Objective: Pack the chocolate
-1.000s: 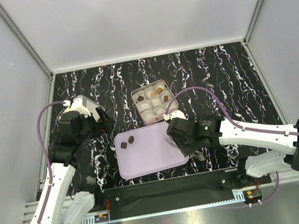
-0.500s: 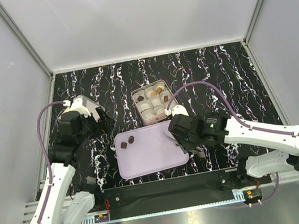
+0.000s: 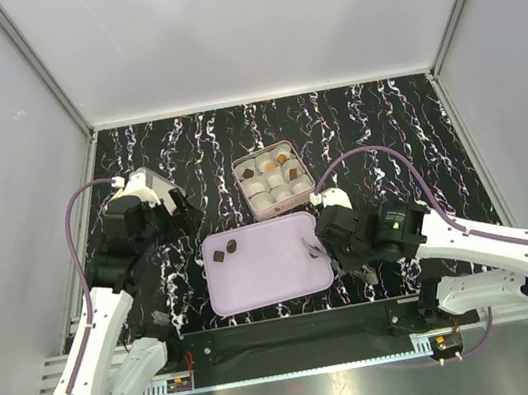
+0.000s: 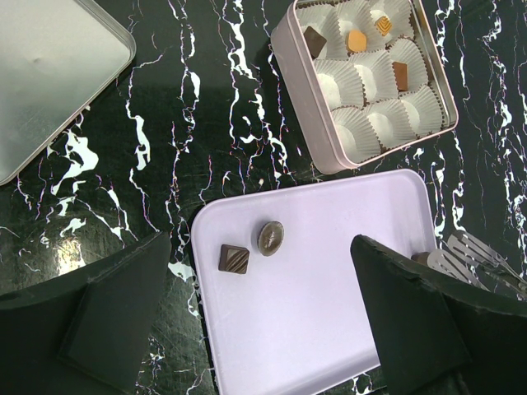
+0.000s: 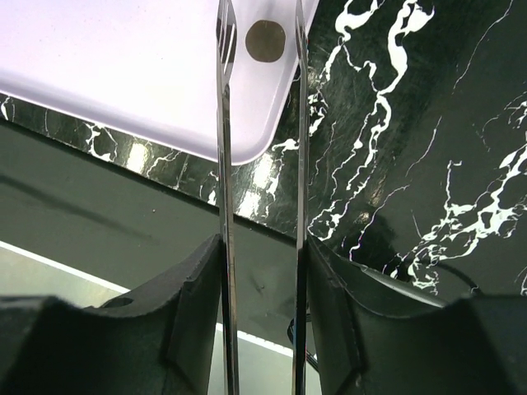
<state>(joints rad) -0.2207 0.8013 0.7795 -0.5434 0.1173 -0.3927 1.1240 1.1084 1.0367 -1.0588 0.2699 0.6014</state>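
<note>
On the lilac tray lie two dark chocolate pieces, a striped square and a round one. A third, round brown piece rests near the tray's right corner, between the spread tips of metal tongs and apparently touching neither. My right gripper is shut on the tongs' arms, by the tray's right edge. The square tin holds white paper cups, with dark, orange, striped orange and brown pieces in them. My left gripper hangs open above the table by the tray's far left corner, empty.
The tin's silver lid lies on the black marbled table at the left, under my left arm. White walls and metal rails enclose the table. A dark ledge runs along the near edge just past the tray.
My right arm has drawn back to the right, taking the tongs a little way with it, and the tongs have spread a little. The left arm is still.
</note>
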